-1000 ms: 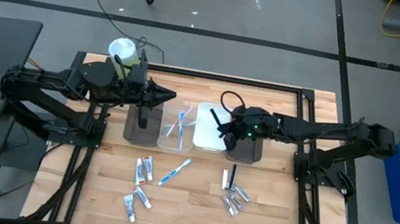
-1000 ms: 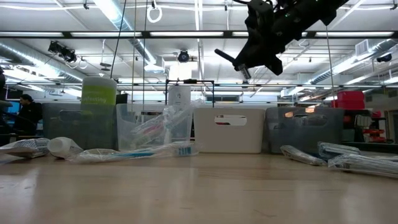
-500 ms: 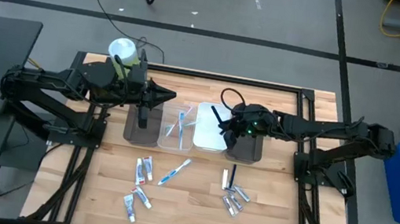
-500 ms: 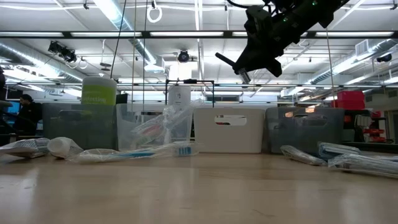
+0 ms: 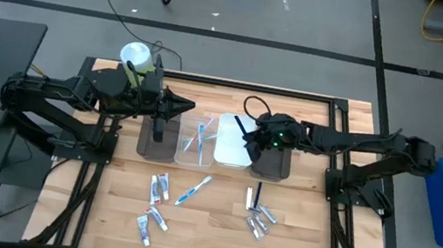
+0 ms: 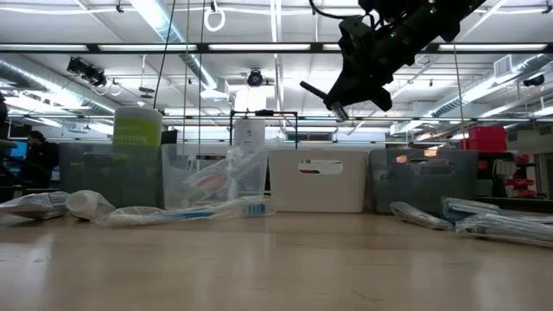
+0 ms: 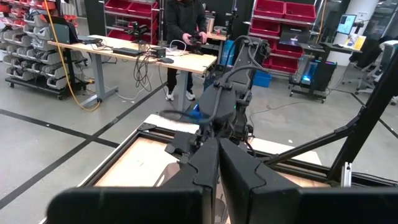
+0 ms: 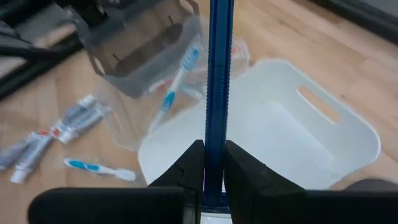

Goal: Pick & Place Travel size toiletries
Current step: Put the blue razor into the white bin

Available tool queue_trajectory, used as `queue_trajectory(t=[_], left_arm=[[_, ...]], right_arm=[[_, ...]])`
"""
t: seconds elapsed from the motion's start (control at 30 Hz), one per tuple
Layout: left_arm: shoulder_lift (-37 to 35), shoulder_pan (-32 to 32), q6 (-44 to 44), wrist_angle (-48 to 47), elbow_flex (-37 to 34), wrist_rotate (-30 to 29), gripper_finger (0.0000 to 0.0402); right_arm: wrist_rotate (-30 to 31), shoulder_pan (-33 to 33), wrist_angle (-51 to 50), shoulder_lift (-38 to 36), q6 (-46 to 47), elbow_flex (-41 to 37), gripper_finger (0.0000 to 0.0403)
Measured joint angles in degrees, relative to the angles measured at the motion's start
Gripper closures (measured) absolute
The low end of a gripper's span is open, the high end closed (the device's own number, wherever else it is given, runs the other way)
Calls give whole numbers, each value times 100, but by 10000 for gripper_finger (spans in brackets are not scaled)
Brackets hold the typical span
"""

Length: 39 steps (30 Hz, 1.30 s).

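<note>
Here we see the right pincer (image 5: 252, 143) raised over the row of trays, above the seam between the white tray (image 5: 231, 147) and the dark tray (image 5: 273, 162) beside it, with its fingers (image 8: 186, 177) closed tight on a slim dark-blue razor (image 8: 219, 81) that sticks out past the fingertips; in the low view the same razor (image 6: 313, 91) juts from the pincer (image 6: 339, 102) high above the worktop (image 5: 206, 227). In the right wrist view the razor handle stands over the white tray (image 8: 298, 146), and the clear tray (image 8: 165, 93) next to it holds a couple of blue-white toothbrushes. On the bare wood nearer the front edge, we count the rest of the toiletries: mini toothpaste tubes (image 5: 159, 189) and two more tubes (image 5: 147, 222) on the left side, a single toothbrush (image 5: 193, 190) lying slantwise near the middle, another black razor (image 5: 257, 194) just in front of the right dark tray, and a cluster of small silvery tubes (image 5: 259, 223) beside it. The left pincer (image 5: 178, 105) hangs over the left dark tray (image 5: 155, 139), near the green-white canister (image 5: 137, 59); its fingers (image 7: 239, 177) look pressed together with nothing between them.
</note>
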Motion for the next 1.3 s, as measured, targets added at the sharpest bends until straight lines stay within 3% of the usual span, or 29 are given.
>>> queue_trajectory(t=[0.4, 1.3], left_arm=[[0, 0, 142, 9, 0, -269, 379], [0, 0, 199, 20, 0, -581, 366]], right_arm=[[-170, 3, 205, 577, 193, -2, 355], [-216, 5, 321, 606, 195, -2, 354]])
